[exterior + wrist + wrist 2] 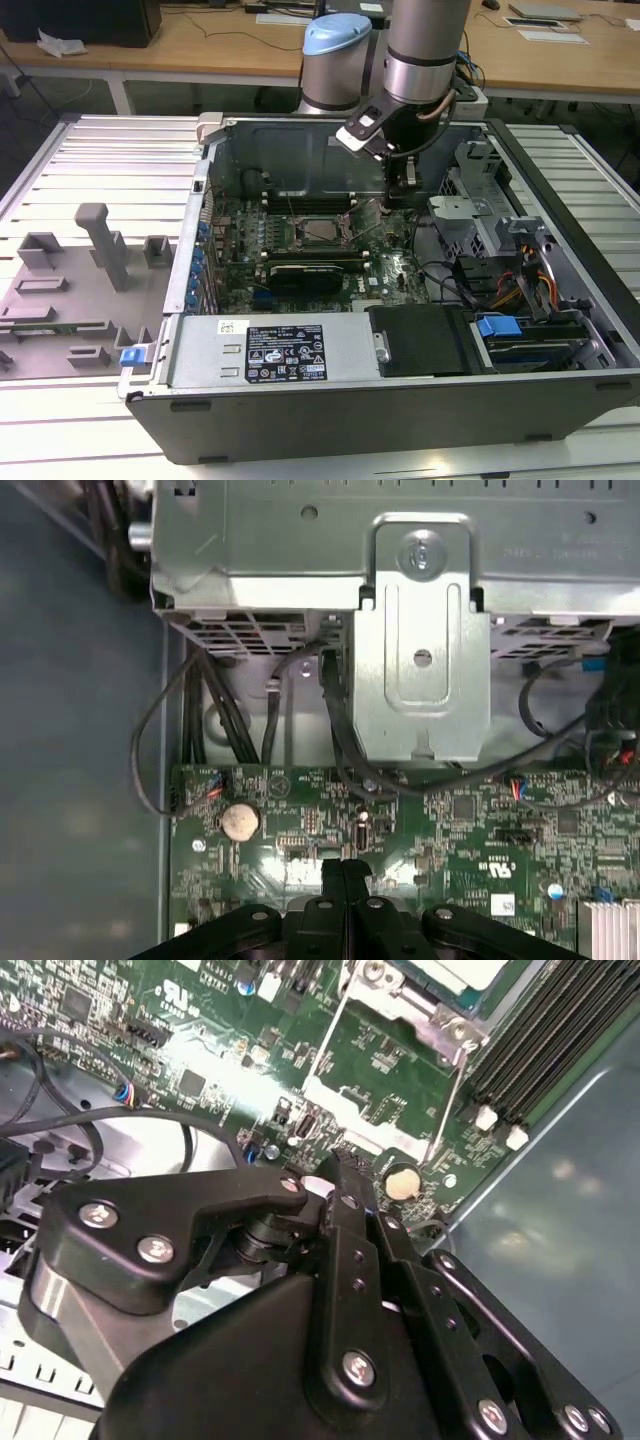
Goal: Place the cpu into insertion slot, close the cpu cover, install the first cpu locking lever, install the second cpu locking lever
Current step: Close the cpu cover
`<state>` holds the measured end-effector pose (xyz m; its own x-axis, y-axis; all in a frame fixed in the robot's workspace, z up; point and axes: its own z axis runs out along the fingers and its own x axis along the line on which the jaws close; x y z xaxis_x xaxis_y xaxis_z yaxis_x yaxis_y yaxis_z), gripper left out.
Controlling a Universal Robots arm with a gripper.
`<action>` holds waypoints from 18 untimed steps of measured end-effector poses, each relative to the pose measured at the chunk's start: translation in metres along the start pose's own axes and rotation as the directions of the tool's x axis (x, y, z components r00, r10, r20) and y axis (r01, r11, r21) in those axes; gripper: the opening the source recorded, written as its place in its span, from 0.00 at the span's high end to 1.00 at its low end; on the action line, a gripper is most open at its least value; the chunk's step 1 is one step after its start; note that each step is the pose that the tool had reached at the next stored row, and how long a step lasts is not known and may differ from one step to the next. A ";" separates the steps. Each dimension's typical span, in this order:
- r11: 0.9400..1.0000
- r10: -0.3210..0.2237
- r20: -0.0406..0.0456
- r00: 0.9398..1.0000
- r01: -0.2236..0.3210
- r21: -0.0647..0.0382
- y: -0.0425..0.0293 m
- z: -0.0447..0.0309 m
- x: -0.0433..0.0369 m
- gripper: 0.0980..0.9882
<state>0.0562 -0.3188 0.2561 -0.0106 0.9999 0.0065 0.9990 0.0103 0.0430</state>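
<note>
The cpu shows its pale silver top in the insertion slot on the green board, with the metal cpu cover lying around it. A thin wire locking lever runs along the socket's side, and another runs along the opposite side. My gripper hangs low over the board, just to the exterior view's right of the socket. Both wrist views show its black fingers pressed together, shut with nothing between them. The fingertips sit close to the board beside a round coin battery.
The open computer case has metal walls around the board. Black memory slots lie past the socket. A drive cage and loose cables stand near the gripper. A grey fixture tray sits at the exterior view's left.
</note>
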 end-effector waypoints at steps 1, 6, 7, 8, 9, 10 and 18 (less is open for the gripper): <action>1.000 0.000 0.000 1.000 0.000 0.003 0.0011 0.0012 0.0000 0.99; 1.000 0.000 0.000 1.000 0.000 0.018 0.0039 0.0103 -0.0001 0.99; 1.000 0.000 0.000 1.000 0.000 0.018 0.0039 0.0102 -0.0001 0.99; 1.000 0.000 0.000 1.000 0.000 0.018 0.0039 0.0103 -0.0001 0.99; 1.000 0.000 0.000 1.000 0.000 0.018 0.0039 0.0103 -0.0001 0.99; 1.000 0.000 0.000 1.000 0.000 0.025 0.0041 0.0104 -0.0001 0.99; 0.991 0.001 -0.001 1.000 -0.001 0.131 0.0062 0.0110 -0.0001 0.99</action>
<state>0.0629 -0.3188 0.2454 -0.0095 0.9999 0.0079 0.9961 0.0101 -0.0882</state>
